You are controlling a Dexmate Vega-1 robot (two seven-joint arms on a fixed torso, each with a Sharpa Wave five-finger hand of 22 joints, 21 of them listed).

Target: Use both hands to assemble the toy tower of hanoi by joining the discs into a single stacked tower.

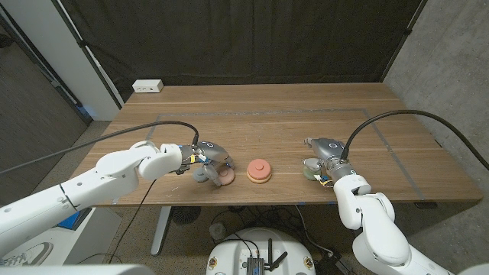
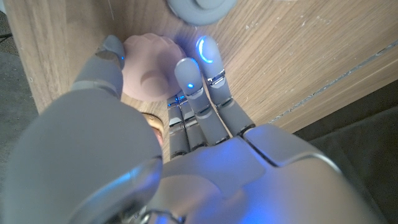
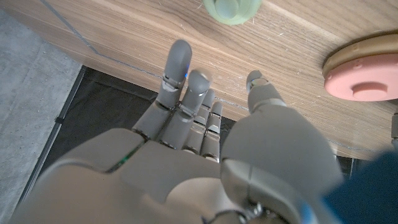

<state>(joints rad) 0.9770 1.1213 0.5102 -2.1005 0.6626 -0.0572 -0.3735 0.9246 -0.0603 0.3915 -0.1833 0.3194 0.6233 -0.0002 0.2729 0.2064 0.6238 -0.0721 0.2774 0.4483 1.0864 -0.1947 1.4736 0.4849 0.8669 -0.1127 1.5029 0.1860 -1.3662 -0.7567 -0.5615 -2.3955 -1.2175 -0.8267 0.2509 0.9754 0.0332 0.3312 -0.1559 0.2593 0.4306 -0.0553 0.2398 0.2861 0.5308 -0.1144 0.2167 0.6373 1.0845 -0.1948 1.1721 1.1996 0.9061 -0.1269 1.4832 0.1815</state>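
Surveying from the largest item down, we note the wooden table [image 1: 275, 114] bearing all parts, with a white power strip [image 1: 147, 86] at its far left corner. Both arms enter from the near corners. We find the left hand [image 1: 205, 159] near the front edge, its fingers [image 2: 189, 78] curled over a pale pink disc [image 2: 149, 74] and gripping it. A grey disc [image 2: 198, 7] lies on the wood just beyond those fingertips. The partial stack [image 1: 259, 170], a salmon-pink disc on a tan base, stands between the two hands, just beside the left and apart from the right. We record the right hand [image 1: 327, 159] holding nothing, fingers [image 3: 180, 62] partly curled — a small pale green disc [image 3: 232, 9] lies just ahead of them, untouched.
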